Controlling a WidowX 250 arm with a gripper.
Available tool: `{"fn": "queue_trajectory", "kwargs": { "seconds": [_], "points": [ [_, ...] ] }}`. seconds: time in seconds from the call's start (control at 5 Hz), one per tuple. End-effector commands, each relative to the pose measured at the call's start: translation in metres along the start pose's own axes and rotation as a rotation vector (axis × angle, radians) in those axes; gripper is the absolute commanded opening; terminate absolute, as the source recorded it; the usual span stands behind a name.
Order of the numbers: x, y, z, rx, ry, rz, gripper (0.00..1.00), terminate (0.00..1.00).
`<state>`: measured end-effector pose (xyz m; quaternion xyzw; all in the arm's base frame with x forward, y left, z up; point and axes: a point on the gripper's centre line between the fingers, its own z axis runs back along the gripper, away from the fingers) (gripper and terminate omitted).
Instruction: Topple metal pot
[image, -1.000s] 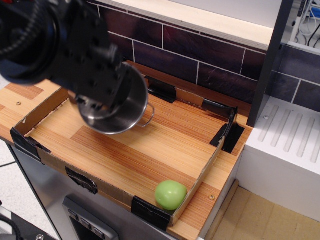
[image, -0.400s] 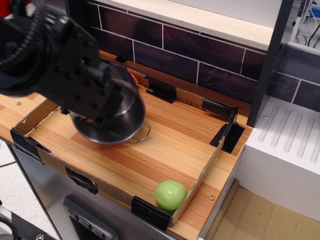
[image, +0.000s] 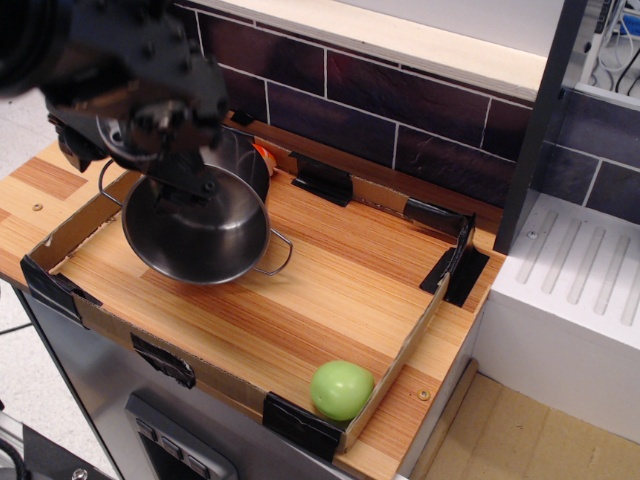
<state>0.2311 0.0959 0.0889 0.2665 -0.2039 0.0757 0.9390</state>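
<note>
A green apple rests in the near right corner of the wooden tabletop, tucked against the low cardboard wall that rims the surface. Black tape binds the cardboard at its corners and along the far edge. A small orange object shows near the far edge, mostly hidden. Dark tiles back the far side; a white ribbed drainboard sits beyond the right edge

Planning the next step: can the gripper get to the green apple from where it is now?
Probably yes. The gripper sits over the metal pot at the tray's far left; the green apple lies uncovered in the near right corner, with bare board between, though the cardboard wall crowds it.
</note>
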Motion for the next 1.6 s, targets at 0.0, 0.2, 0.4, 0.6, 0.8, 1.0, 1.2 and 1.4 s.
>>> {"fn": "queue_trajectory", "kwargs": {
  "seconds": [0.0, 0.2, 0.4, 0.6, 0.8, 1.0, 1.2, 1.4],
  "points": [
    [0.02, 0.017, 0.027, -0.122, 0.321, 0.012, 1.0, 0.0],
    [0.028, 0.029, 0.047, -0.243, 0.434, -0.031, 1.0, 0.0],
    [0.03, 0.035, 0.059, -0.277, 0.436, -0.028, 1.0, 0.0],
    [0.036, 0.042, 0.064, -0.33, 0.457, -0.026, 1.0, 0.0],
    [0.045, 0.052, 0.075, -0.38, 0.45, -0.015, 1.0, 0.0],
    [0.051, 0.062, 0.082, -0.415, 0.444, -0.015, 1.0, 0.0],
    [0.051, 0.062, 0.082, -0.415, 0.444, -0.015, 1.0, 0.0],
    [0.051, 0.062, 0.082, -0.415, 0.444, -0.015, 1.0, 1.0]
  ]
}}
